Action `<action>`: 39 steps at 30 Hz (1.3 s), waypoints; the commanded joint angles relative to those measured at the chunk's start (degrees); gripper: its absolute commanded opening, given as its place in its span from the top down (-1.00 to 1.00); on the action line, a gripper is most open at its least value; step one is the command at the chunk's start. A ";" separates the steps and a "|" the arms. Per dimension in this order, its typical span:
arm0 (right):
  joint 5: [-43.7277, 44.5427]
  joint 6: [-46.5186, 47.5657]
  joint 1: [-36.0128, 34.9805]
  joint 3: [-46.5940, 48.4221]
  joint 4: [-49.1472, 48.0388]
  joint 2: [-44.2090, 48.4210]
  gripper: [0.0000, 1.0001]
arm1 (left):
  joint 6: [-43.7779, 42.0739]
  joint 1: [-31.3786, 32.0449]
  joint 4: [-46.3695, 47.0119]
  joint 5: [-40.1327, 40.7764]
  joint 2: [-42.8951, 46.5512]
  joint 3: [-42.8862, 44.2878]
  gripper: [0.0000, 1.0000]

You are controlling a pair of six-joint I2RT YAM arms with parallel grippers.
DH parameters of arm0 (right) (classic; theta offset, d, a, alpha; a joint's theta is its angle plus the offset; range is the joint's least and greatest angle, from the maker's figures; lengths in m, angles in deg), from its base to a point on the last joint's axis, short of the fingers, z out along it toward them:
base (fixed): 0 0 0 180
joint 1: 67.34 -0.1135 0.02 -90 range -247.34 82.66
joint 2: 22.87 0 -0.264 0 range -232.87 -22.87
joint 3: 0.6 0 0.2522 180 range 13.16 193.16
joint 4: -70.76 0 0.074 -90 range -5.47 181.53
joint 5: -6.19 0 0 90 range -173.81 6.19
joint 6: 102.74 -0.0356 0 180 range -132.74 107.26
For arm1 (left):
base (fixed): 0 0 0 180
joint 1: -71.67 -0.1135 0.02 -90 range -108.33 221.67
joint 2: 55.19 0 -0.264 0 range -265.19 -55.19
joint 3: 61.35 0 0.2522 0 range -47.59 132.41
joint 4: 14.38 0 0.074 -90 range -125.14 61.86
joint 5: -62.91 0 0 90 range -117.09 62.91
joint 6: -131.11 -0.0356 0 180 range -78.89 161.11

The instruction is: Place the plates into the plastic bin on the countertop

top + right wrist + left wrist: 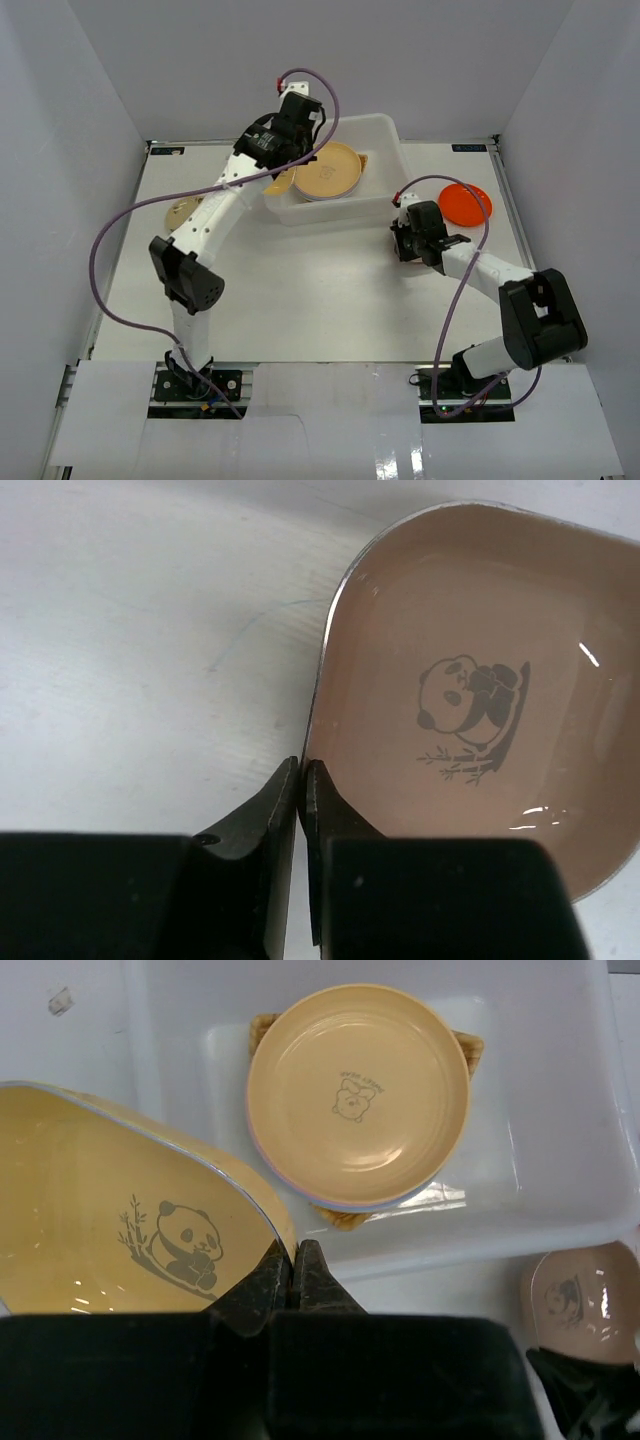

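Observation:
The plastic bin (388,128) stands at the back centre and holds a stack topped by a peach plate (327,170), which lies on the wicker tray (345,1220) in the left wrist view (358,1095). My left gripper (292,1260) is shut on the rim of a yellow panda plate (120,1210) and holds it tilted over the bin's near left edge (282,183). My right gripper (302,775) is shut on the rim of a pink panda plate (480,700), low over the countertop (130,630), right of the bin's front (408,245).
An orange plate (465,203) lies on the countertop to the right of the bin. A beige plate (180,213) lies at the left, partly hidden by the left arm. The enclosure walls stand close on three sides. Purple cables loop from both arms.

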 commanded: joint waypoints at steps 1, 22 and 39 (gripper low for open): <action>-2.02 -5.26 -2.56 -3.66 -1.20 7.36 0.84 | -2.58 0.96 0.08 1.11 -6.41 9.79 1.00; 5.01 -10.89 -18.21 -3.49 8.99 29.26 0.84 | -11.72 3.95 25.04 -6.19 -29.80 18.59 1.00; 7.74 -4.58 -19.09 11.62 12.16 28.14 0.84 | -12.43 3.26 33.04 -7.85 -21.48 17.19 -0.80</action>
